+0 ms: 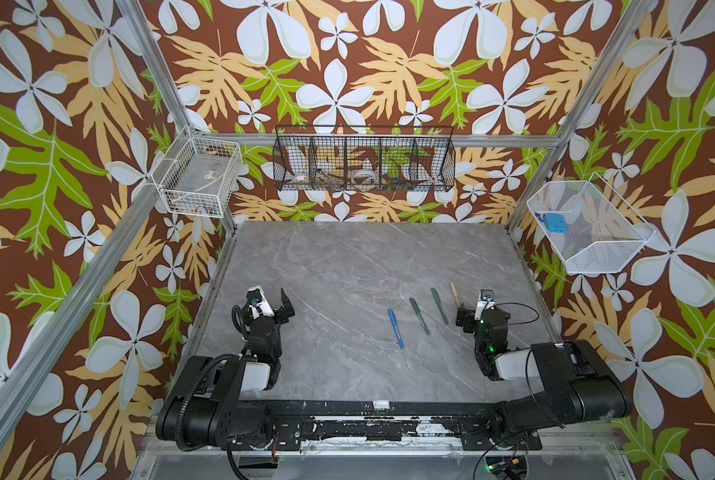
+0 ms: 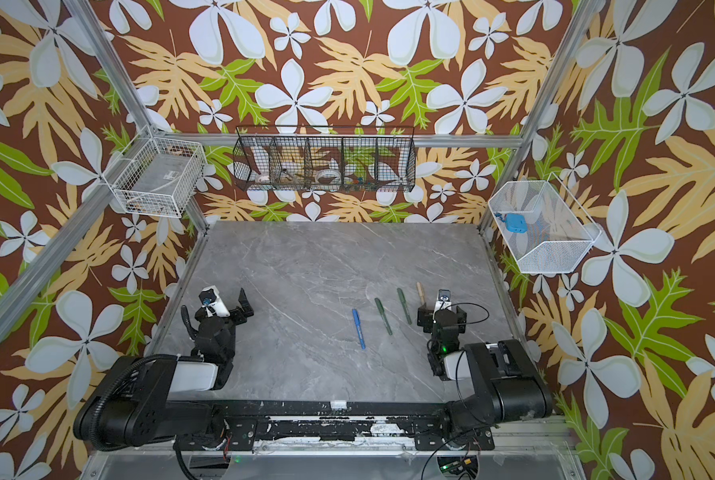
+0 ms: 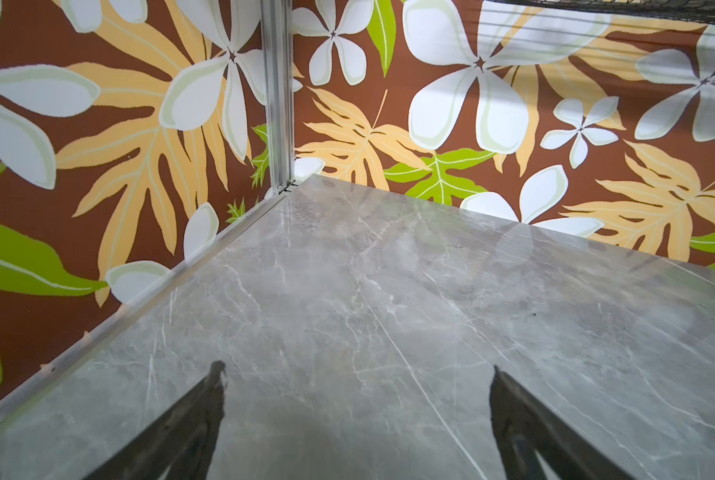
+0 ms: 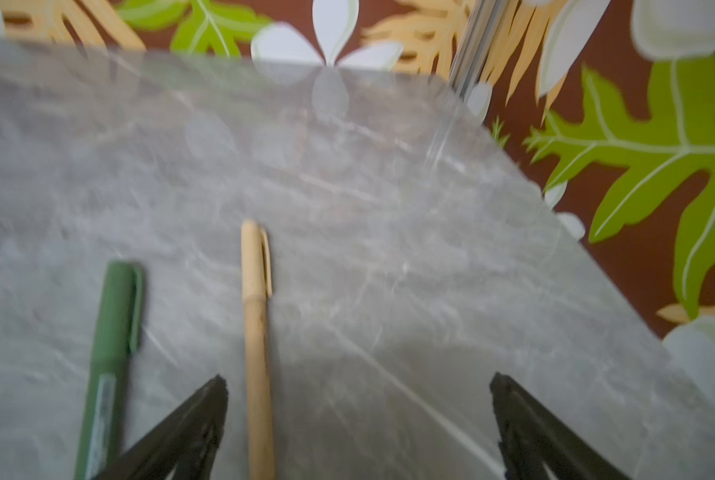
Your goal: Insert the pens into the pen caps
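Tabletop [image 1: 347, 257]: grey marble, floral walls at the far, left and right edges; open stretch between left fingers and blue pen.
Pens: row of four right of centre, lying flat, apart, slanting alike; blue pen [image 1: 395, 328], green pen [image 1: 419, 316], second green pen [image 1: 439, 305], tan pen [image 1: 454, 293] nearest the right edge.
Caps: tan cap [image 4: 252, 257] and green cap [image 4: 119, 307] seated on far ends.
Left fingers [image 3: 206, 403]: spread wide, gripping nothing, near the left edge.
Right fingers [image 4: 198, 415]: spread wide, gripping nothing; tan pen between them, close beside one finger.
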Motion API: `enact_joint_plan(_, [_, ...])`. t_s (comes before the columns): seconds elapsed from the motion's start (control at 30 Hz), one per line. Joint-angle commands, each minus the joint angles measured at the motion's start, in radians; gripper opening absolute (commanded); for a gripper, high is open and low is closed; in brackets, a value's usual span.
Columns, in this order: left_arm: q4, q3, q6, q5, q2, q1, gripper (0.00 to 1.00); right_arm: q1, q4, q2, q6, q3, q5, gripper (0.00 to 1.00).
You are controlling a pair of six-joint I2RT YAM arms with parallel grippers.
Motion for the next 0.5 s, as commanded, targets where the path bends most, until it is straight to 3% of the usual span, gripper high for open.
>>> enact_joint_plan(0.0, [0.077, 0.002, 0.012, 0.01, 0.007, 0.002, 1.0, -0.006, 0.1, -0.003, 0.023, 0.006, 0.032, 0.99])
enact_joint_plan(0.47, [0.069, 0.004, 0.01, 0.01, 0.005, 0.002, 1.0, -0.006, 0.092, -0.001, 0.024, 0.01, 0.031, 0.99])
